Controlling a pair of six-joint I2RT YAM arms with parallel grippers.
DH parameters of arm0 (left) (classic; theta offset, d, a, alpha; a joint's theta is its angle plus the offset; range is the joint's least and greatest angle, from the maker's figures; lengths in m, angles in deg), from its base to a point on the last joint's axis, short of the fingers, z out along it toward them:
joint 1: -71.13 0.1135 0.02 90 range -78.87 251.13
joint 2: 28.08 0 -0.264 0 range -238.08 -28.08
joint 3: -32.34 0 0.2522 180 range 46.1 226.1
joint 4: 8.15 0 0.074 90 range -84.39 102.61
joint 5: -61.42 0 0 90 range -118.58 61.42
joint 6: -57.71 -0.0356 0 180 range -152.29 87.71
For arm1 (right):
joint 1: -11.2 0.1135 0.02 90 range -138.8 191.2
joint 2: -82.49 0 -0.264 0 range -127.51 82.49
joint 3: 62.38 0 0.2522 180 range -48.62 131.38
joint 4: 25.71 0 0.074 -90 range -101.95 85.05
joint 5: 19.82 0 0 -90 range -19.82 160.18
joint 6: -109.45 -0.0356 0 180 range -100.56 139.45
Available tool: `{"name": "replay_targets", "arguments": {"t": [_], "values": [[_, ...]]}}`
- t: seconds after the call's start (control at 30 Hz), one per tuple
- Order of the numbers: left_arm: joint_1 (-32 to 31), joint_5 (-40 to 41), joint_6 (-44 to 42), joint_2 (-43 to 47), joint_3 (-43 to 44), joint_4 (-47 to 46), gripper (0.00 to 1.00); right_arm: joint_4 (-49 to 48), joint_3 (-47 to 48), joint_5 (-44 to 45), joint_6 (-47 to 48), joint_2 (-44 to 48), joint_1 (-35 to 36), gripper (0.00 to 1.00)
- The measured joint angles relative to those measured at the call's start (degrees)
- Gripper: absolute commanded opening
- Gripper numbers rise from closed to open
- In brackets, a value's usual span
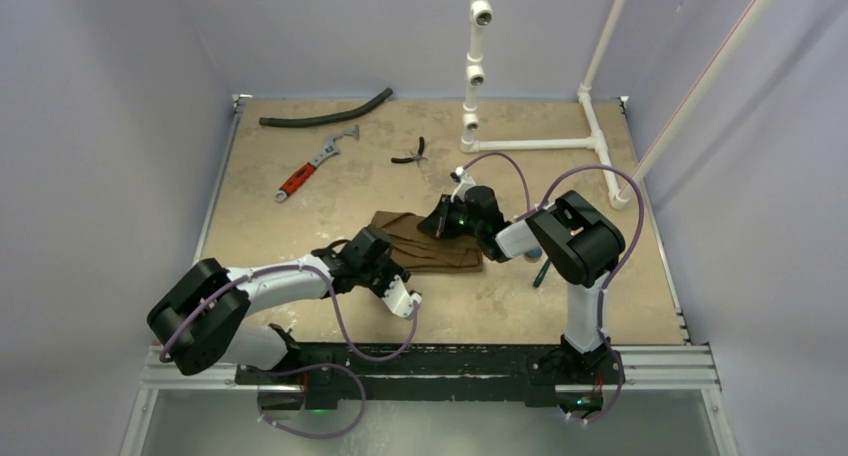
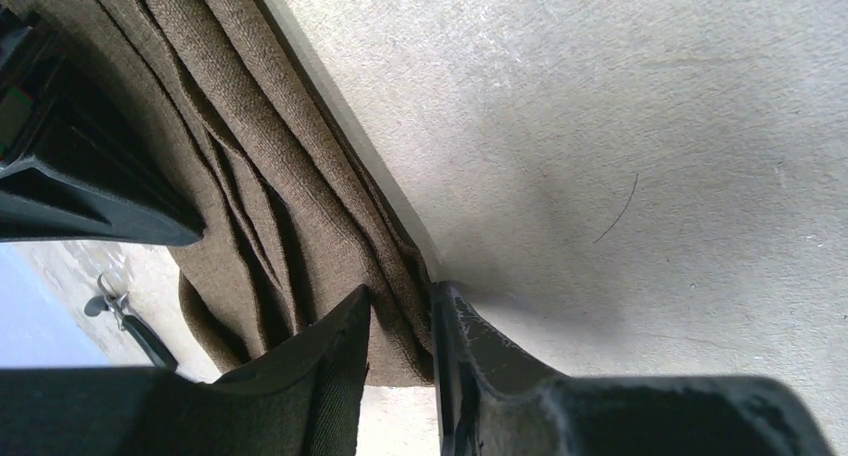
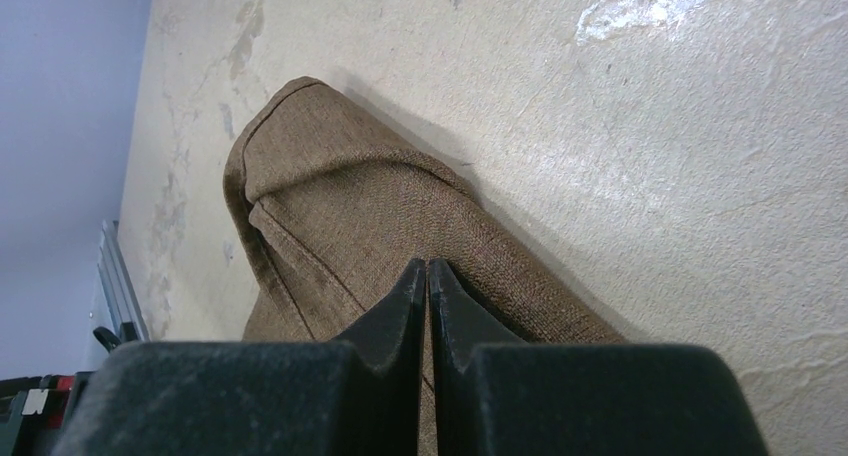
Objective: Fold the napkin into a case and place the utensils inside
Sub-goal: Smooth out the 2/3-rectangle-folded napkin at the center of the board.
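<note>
One napkin is found part-folded; left tool closing on its edge, right tool closed; utensils not yet inserted.

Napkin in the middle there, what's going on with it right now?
Both arms are working on the brown napkin, which lies gathered into a narrow bundle on the table. The left gripper is closing its jaws around a bunch of folds at one end. The right gripper is at the opposite side, jaws shut with their tips on the cloth; whether they pinch a layer is unclear. Folding is under way.
</note>
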Motion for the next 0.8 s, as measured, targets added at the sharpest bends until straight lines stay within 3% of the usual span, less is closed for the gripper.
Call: {"name": "replay_targets", "arguments": {"t": [0.2,0.27,0.43,0.6,0.8], "values": [[0.0,1.8,1.2,0.3,-0.8,-1.1,0.12,0.0,0.0,-0.3,0.7,0.0,0.0,0.07],[0.0,1.8,2.0,1.0,-0.8,-0.8,0.0,0.0,0.0,-0.3,1.2,0.0,0.0,0.08],[0.0,1.8,4.0,3.3,0.4,1.3,0.0,0.1,-0.2,-0.7,3.1,0.6,0.2,0.14],[0.0,0.9,5.8,2.9,2.7,4.5,0.0,-0.5,-2.0,-2.6,6.3,2.3,0.3,0.34],[1.2,-2.3,7.3,1.5,6.2,9.8,0.0,-8.8,-11.0,-6.4,12.7,8.5,0.3,0.5]]}}
